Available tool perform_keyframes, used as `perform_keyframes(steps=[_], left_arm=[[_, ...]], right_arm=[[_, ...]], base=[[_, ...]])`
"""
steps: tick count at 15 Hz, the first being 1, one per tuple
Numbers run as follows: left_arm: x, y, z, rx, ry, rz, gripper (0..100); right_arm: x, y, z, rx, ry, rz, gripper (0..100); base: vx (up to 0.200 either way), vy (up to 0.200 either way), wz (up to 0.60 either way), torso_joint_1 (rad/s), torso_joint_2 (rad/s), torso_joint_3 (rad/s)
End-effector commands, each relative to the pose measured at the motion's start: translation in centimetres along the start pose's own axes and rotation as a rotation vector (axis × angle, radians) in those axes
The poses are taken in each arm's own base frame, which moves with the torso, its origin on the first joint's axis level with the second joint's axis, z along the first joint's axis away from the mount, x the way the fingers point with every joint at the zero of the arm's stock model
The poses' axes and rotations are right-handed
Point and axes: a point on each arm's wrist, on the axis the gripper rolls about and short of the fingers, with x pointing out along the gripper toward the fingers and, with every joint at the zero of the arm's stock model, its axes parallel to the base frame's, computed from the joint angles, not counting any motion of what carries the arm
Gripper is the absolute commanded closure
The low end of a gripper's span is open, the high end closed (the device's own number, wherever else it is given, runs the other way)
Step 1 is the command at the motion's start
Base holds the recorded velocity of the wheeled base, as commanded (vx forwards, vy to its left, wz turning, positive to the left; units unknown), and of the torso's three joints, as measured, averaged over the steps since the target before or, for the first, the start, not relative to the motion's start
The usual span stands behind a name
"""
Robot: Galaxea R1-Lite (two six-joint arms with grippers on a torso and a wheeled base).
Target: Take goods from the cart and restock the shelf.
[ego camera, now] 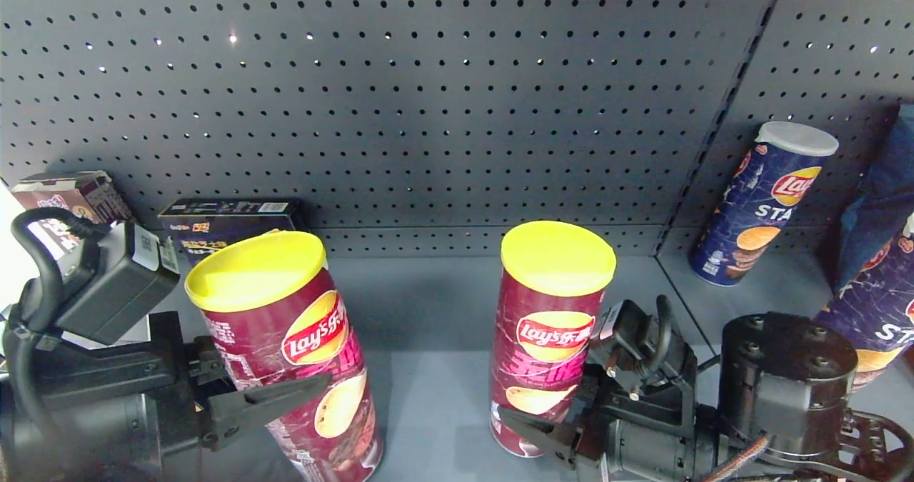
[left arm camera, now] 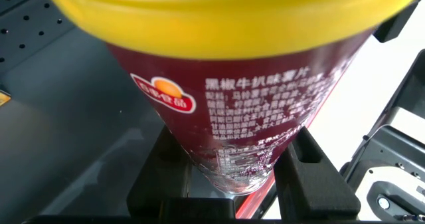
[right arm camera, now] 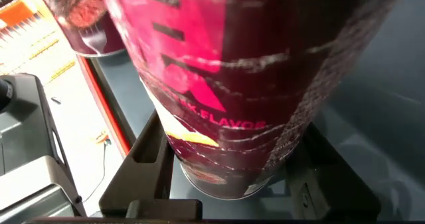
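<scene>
Got one at each hand here. My left hand (left arm camera: 232, 174) is clamped low on a maroon cardboard chip tube with a yellow plastic lid (ego camera: 285, 325), near the front of the grey metal shelf (ego camera: 428, 368); its long axis leans, lid tipped left. My right hand (right arm camera: 232, 167) is opening around a second maroon yellow-lidded tube (ego camera: 546, 332), pretty much upright, lid up. Gripping near the base probably makes standing them easier. Further back: a dark flat box (ego camera: 228, 221), and a blue white-capped tube (ego camera: 764, 203) leaning on the dark pegboard (ego camera: 821, 53).
</scene>
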Motion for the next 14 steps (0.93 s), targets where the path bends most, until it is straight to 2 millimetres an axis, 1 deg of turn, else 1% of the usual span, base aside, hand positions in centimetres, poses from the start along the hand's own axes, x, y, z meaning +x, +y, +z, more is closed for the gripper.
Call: perform_keyframes(steps=[1, 2, 5, 8, 11, 12, 13, 14], left_arm=[[0.0, 0.0, 0.0, 0.000, -0.001, 0.001, 100], [0.0, 0.0, 0.0, 0.000, -0.001, 0.000, 100], [0.0, 0.0, 0.0, 0.000, 0.001, 0.000, 100], [0.0, 0.0, 0.0, -0.001, 0.001, 0.001, 100], [0.0, 0.0, -0.2, -0.002, 0.003, 0.001, 100], [0.0, 0.0, -0.3, -0.004, 0.009, 0.000, 100], [0.0, -0.1, -0.3, -0.004, 0.009, -0.002, 100], [0.0, 0.0, -0.4, -0.005, 0.010, -0.001, 100]], right_arm=[[0.0, 0.1, -0.4, 0.001, 0.018, 0.002, 100], [-0.3, 0.1, -0.6, 0.000, 0.023, 0.004, 0], [-0.7, 0.2, -1.0, 0.002, 0.033, 0.003, 0], [-1.7, 0.3, -1.2, 0.002, 0.036, 0.002, 0], [-3.2, 0.4, -1.5, 0.001, 0.036, 0.000, 0], [-4.2, 0.4, -1.3, 0.000, 0.017, -0.011, 0], [-4.4, 0.3, -1.3, 0.001, 0.016, -0.014, 0], [-5.3, 0.1, -0.8, -0.004, -0.017, -0.030, 0]], base=[[0.000, 0.000, 0.00, 0.000, 0.00, 0.000], [0.000, 0.000, 0.00, 0.000, 0.00, 0.000], [0.000, 0.000, 0.00, 0.000, 0.00, 0.000], [0.000, 0.000, 0.00, 0.000, 0.00, 0.000], [0.000, 0.000, 0.00, 0.000, 0.00, 0.000], [0.000, 0.000, 0.00, 0.000, 0.00, 0.000], [0.000, 0.000, 0.00, 0.000, 0.00, 0.000], [0.000, 0.000, 0.00, 0.000, 0.00, 0.000]])
